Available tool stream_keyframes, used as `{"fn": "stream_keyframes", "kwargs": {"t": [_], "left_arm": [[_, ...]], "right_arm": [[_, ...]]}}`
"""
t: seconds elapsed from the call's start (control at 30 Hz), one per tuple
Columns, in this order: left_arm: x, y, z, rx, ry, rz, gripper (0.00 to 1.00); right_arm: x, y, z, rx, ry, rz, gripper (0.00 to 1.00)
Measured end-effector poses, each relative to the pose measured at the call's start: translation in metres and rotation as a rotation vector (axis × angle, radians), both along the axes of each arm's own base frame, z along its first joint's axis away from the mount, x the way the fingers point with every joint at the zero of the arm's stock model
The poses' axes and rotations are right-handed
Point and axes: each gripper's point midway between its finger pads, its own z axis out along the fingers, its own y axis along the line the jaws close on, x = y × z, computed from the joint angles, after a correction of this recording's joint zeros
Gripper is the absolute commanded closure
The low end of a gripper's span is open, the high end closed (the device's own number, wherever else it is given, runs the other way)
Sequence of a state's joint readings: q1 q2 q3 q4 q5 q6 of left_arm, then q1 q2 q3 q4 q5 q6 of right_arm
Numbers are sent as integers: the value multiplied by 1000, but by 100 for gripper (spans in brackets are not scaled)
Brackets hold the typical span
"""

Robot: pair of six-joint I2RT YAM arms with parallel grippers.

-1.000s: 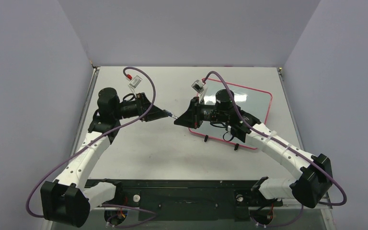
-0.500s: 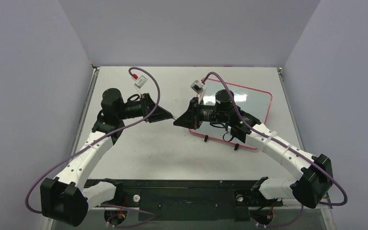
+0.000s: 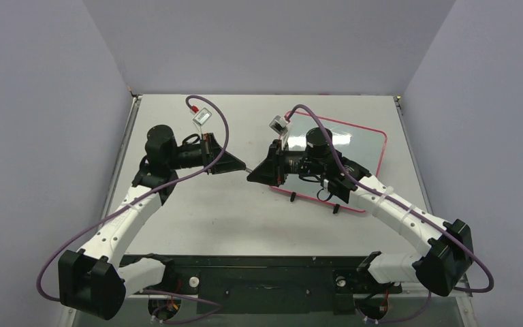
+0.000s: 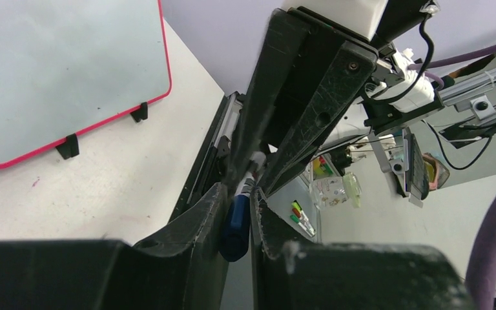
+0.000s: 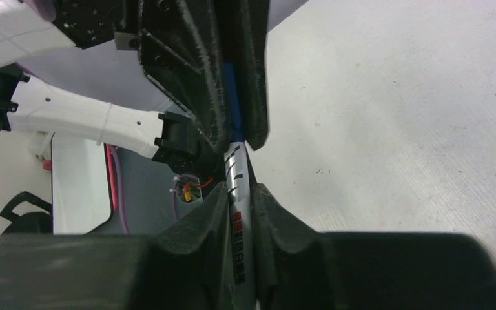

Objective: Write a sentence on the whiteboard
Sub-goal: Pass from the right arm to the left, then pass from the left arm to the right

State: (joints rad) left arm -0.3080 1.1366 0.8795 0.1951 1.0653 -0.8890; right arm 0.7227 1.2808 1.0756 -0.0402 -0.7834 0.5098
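Desk (image 3: pixel 211 211) centre, 9 o'clock of board (image 3: pixel 364 146): left jaws clench cap (image 4: pixel 236 227), right jaws pen (image 5: pixel 237 187); skew your pull, pen may slip.

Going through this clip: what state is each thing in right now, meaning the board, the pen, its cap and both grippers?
whiteboard: blank where visible, no lettering yet.
marker: held between the two arms, its body in the right fingers.
cap: apparently on the marker, no gap showing.
left gripper: shut on the cap.
right gripper: shut on the marker.
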Motion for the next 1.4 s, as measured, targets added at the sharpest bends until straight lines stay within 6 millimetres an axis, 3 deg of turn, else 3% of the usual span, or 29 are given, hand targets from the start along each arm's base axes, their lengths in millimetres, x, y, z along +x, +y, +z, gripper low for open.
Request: {"fn": "stream_keyframes", "kwargs": {"t": [0.03,0.1,0.17,0.23,0.43,0.77,1.0,1.4], "left_arm": [[0,0,0,-2,2,-1,100],[0,-1,3,-11,-8,1,100],[0,-2,4,-22,-17,9,100],[2,-2,5,-38,-17,28,100],[8,-2,24,-104,-37,70,100],[8,2,79,-230,-113,110,100],[-1,5,119,-297,-211,92,100],[14,-6,111,-309,-174,63,100]], "right_arm": [[0,0,0,0,-2,-1,58],[4,0,-1,-4,5,-25,38],[8,-1,0,-5,11,-52,28],[11,-3,2,-1,10,-80,25],[18,-14,36,89,-19,-185,24],[25,-38,101,361,-28,-277,33],[19,-40,122,425,-25,-253,41],[17,-35,132,448,-15,-215,56]]}}
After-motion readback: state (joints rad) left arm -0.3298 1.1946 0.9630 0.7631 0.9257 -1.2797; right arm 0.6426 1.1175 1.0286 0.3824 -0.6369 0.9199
